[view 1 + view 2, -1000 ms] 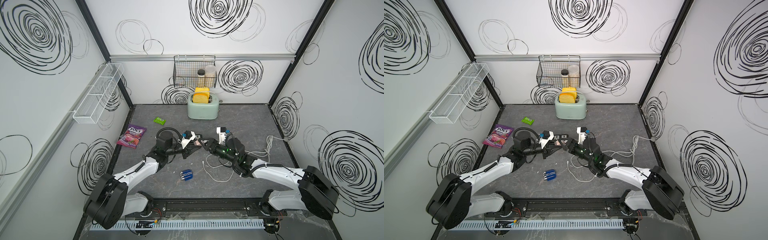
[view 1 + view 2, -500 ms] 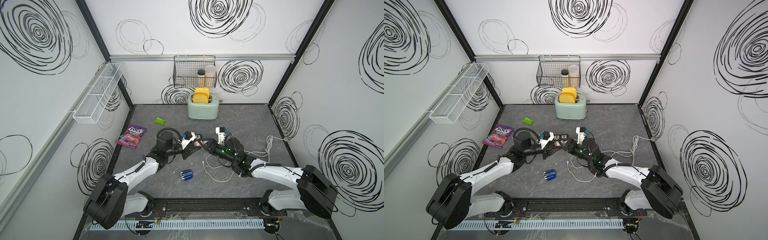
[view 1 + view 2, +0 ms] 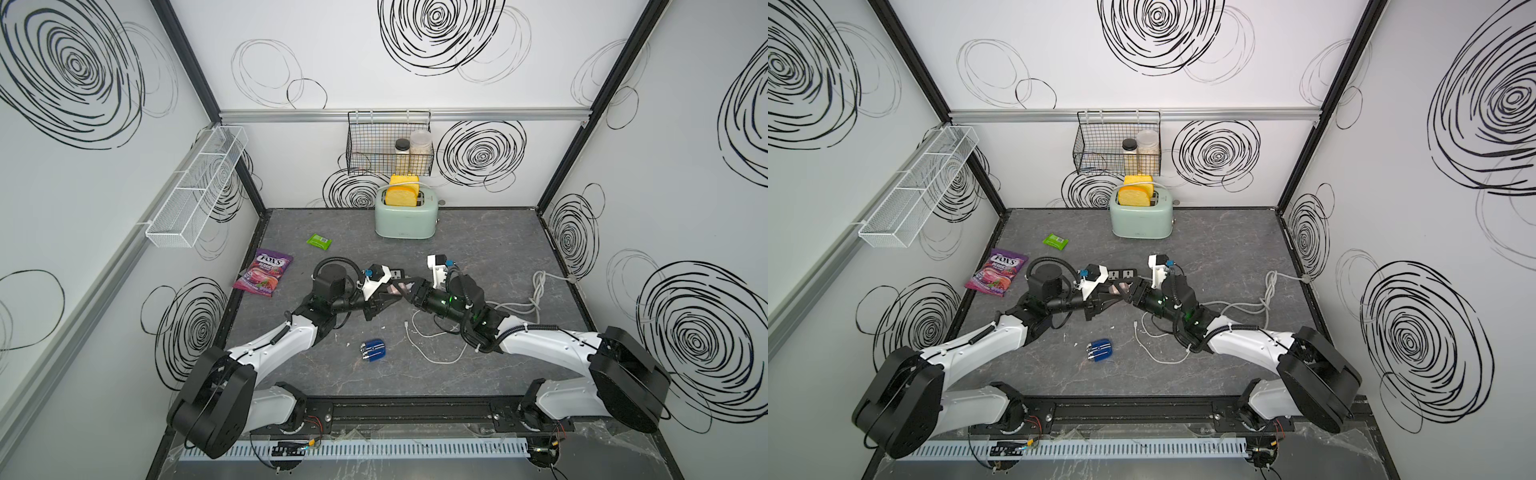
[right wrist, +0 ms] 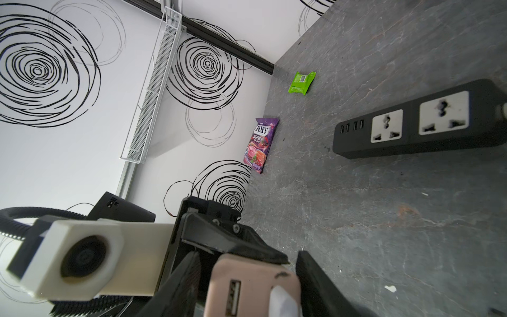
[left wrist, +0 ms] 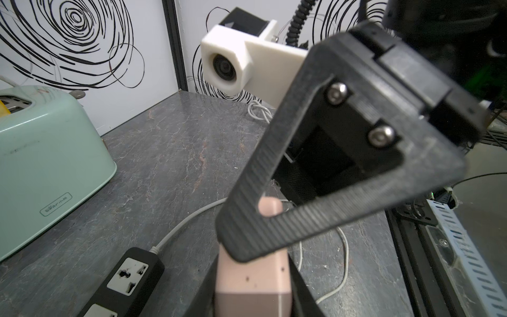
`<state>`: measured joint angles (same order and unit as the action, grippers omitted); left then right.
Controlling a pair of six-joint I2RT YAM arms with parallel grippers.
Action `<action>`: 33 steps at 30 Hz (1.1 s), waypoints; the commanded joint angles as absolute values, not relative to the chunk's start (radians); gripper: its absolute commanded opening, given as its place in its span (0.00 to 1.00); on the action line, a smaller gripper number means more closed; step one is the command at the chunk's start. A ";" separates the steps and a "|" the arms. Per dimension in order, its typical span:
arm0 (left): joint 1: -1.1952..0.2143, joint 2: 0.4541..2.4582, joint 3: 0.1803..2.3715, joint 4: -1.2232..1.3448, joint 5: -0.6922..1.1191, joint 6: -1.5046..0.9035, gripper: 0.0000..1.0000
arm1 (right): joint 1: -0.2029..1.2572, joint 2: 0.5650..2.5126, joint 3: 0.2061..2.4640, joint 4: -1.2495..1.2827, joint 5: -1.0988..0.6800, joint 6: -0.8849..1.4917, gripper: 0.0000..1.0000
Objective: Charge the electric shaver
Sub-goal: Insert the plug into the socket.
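left end effector (image 3: 390, 293): clamped on pink adapter (image 5: 251, 277) | right end effector (image 4: 247, 263): part-open, straddling it | electric shaver (image 3: 373, 351): on table (image 3: 478, 257), 6 o'clock of both

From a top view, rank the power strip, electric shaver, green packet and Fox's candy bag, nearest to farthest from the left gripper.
From the left gripper:
1. power strip, just behind it.
2. electric shaver, toward the front edge.
3. green packet, back-left.
4. Fox's candy bag, far left.
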<state>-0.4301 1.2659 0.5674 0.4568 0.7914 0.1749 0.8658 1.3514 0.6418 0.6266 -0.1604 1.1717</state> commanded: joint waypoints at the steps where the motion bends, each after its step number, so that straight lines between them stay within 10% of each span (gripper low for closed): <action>1: -0.425 1.244 0.560 0.485 0.807 0.183 0.00 | 0.871 1.359 0.677 0.611 -0.175 1.192 0.57; 10: -0.419 1.249 0.555 0.495 0.805 0.170 0.00 | 0.871 1.365 0.678 0.585 -0.186 1.187 0.67; 23: -0.410 1.249 0.557 0.491 0.795 0.154 0.01 | 0.866 1.368 0.671 0.596 -0.186 1.177 0.28; 27: -0.399 1.218 0.546 0.453 0.754 0.167 0.39 | 0.849 1.364 0.675 0.586 -0.142 1.102 0.01; 30: -0.391 1.138 0.493 0.453 0.685 0.185 0.72 | 0.824 1.376 0.696 0.536 -0.099 1.018 0.00; 33: -0.374 1.054 0.461 0.411 0.610 0.201 0.80 | 0.820 1.415 0.745 0.452 -0.018 0.890 0.00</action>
